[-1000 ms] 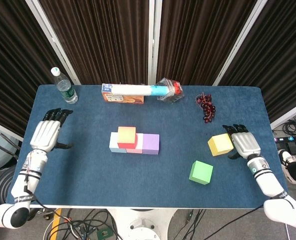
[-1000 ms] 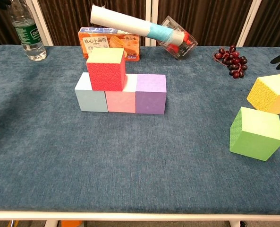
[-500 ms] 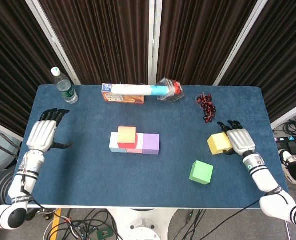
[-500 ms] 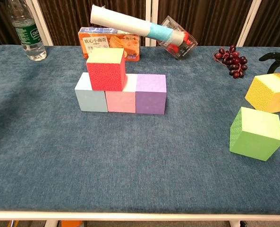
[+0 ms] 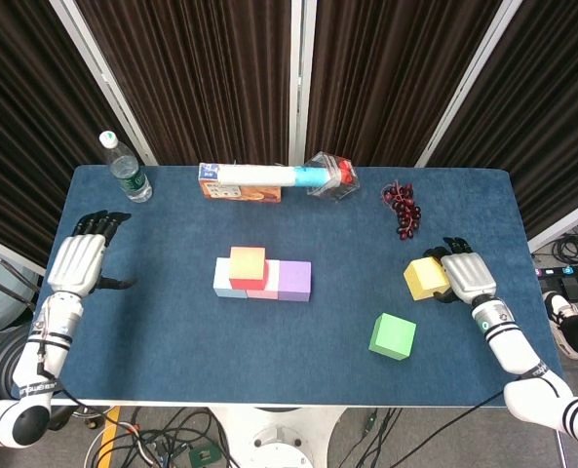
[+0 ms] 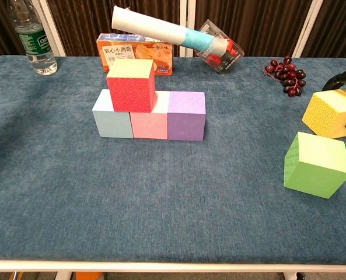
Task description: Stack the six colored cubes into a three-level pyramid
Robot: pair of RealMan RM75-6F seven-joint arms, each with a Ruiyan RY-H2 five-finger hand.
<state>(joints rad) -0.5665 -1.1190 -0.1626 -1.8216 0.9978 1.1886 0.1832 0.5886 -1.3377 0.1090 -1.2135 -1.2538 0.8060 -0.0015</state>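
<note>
We see the blue table (image 5: 172, 331) with a row of three cubes near its middle: a light blue cube (image 6: 112, 118), a pink cube (image 6: 149, 124) and a purple cube (image 6: 187, 116), touching side by side. A red cube (image 6: 131, 86) with a pale top sits on the row, over the seam between the light blue and pink ones. Toward the right, a green cube (image 6: 316, 164) lies alone, tilted, near the front edge. Just behind it, the yellow cube (image 5: 426, 278) is grasped by our right hand (image 5: 467, 276), fingers curled around its far side; in the chest view only fingertips show at the frame edge. Our left hand (image 5: 77, 261) hovers over the table's left edge, released, fingers spread. Along the back stand a water bottle (image 5: 125, 168), a snack box (image 5: 238, 188) with a tube (image 5: 269, 175) laid across it, and grapes (image 5: 403, 208).
</note>
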